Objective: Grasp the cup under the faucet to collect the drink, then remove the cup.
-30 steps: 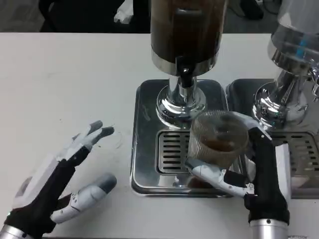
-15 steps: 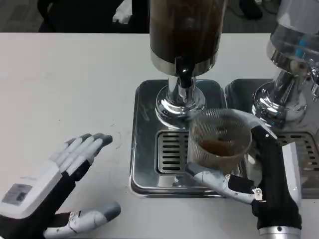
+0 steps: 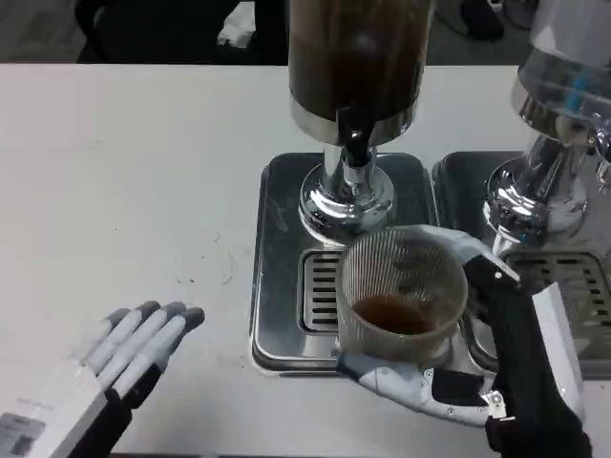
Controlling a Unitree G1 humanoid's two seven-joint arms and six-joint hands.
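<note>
Left hand (image 3: 115,367) — white back, grey-tipped fingers; right hand (image 3: 477,372) — black body, white shells, small screws.

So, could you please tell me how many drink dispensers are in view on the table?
2. One dispenser with dark drink stands at centre, behind the cup that the right hand holds. A second dispenser stands at the right edge, partly cut off; more may lie beyond the frame.

white table (image 3: 124,172) | two steel drip trays (image 3: 277,239) (side by side, right half)
</note>
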